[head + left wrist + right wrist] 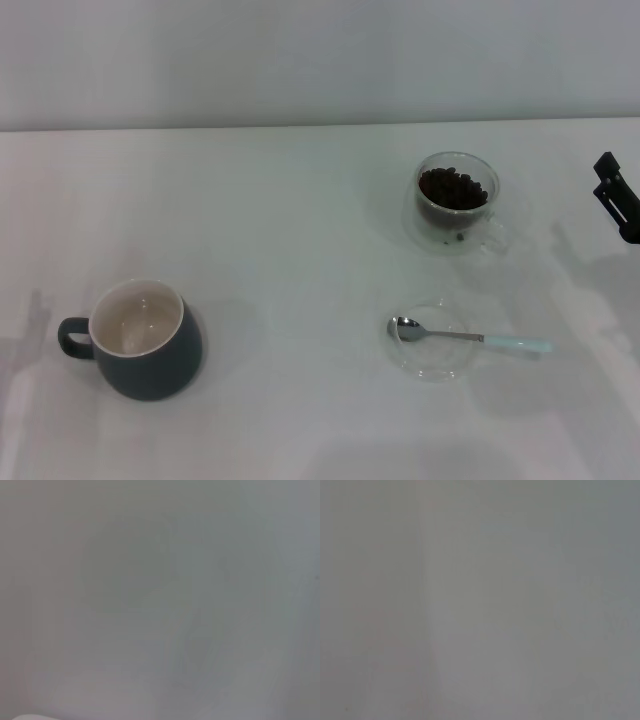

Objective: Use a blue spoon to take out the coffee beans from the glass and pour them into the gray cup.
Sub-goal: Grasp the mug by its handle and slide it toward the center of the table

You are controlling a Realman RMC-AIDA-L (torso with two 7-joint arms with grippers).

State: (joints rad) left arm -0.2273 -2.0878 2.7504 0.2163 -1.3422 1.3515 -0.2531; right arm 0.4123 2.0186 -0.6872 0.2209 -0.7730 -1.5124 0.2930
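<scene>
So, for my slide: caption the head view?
Spoon on saucer, beans in glass, gray cup empty, right hand at edge.

Head view high, angled down over white table [300, 200], both wrist views close on blank surface

One dark blue-gray ceramic mug [138, 343], one clear double-walled glass cup [456, 203], one small clear glass saucer [430, 341]. One teaspoon with a pale blue handle [470, 337]. One heap of dark brown coffee beans [453, 188], too many to count.

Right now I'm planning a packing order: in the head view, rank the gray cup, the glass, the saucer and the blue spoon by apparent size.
1. gray cup
2. glass, though it stands farther away
3. saucer
4. blue spoon: longer than the saucer, but slimmest
</scene>
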